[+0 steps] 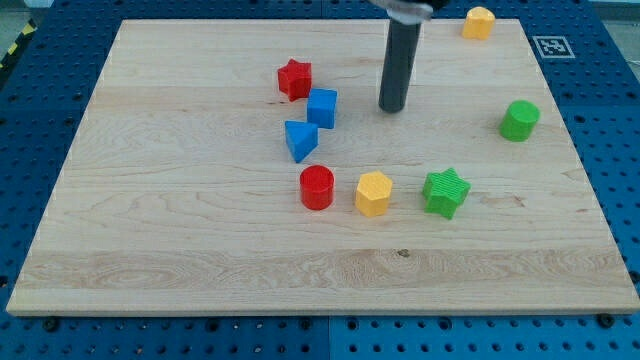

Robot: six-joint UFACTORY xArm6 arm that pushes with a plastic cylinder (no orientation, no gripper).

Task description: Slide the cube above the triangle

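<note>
A blue cube sits near the board's middle, just above and to the right of a blue triangle, the two nearly touching. My tip is at the lower end of the dark rod, to the right of the blue cube with a clear gap between them, at about the cube's height in the view.
A red star lies up-left of the cube. A red cylinder, a yellow hexagon and a green star line up below. A green cylinder is at right, a yellow block at the top right.
</note>
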